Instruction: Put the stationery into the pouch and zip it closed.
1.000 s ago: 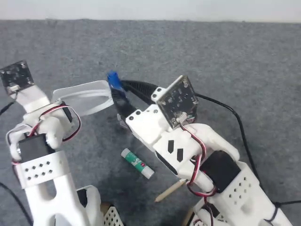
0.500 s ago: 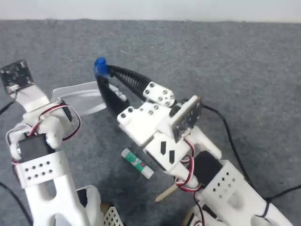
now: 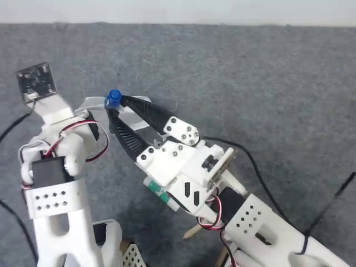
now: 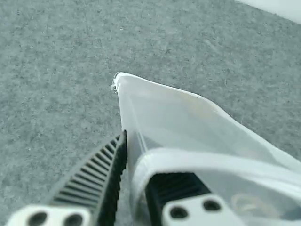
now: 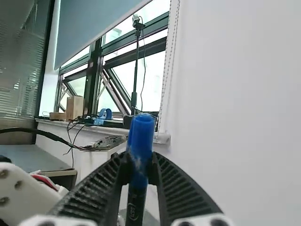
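Blue-capped marker (image 3: 114, 98): clamped in my right pincer (image 3: 114, 108), upright, long axis across the jaws, cap high above the pouch (image 4: 188, 122). Pouch: one wall pinched shut in my left pincer (image 4: 136, 153).

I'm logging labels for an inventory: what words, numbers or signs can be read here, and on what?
Nothing here reads clearly.
Pen: a small white mark on the dark barrel below the blue cap, too small to read.
Glue stick: green and white label, blurred and partly hidden, unreadable.
Pouch: no print visible.
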